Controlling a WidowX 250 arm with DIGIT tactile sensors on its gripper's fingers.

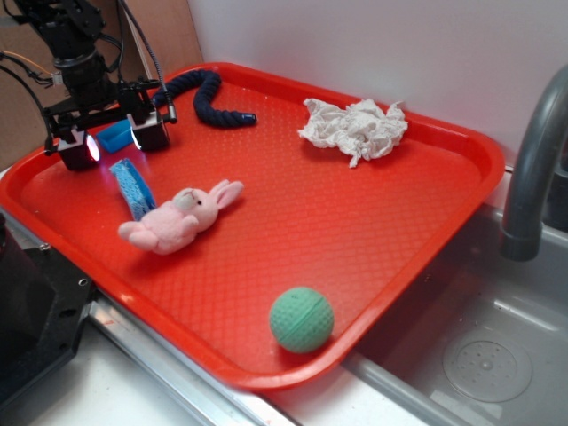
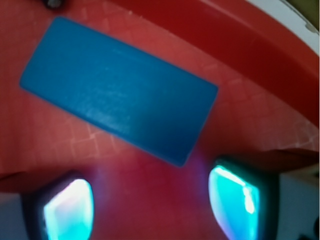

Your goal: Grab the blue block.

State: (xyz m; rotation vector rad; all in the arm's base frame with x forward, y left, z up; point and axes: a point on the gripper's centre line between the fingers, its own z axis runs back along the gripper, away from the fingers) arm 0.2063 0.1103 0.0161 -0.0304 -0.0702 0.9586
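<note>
Tool (image 2: 150, 202) hangs with its jaws spread wide, empty, just above the blue block (image 2: 119, 90) at the back-left corner of the red tray (image 1: 382, 293). Block looks rigid, light, smooth-faced — perhaps slippery. Its long axis runs diagonally across the wrist view, so pinch the narrow width mid-length.
</note>
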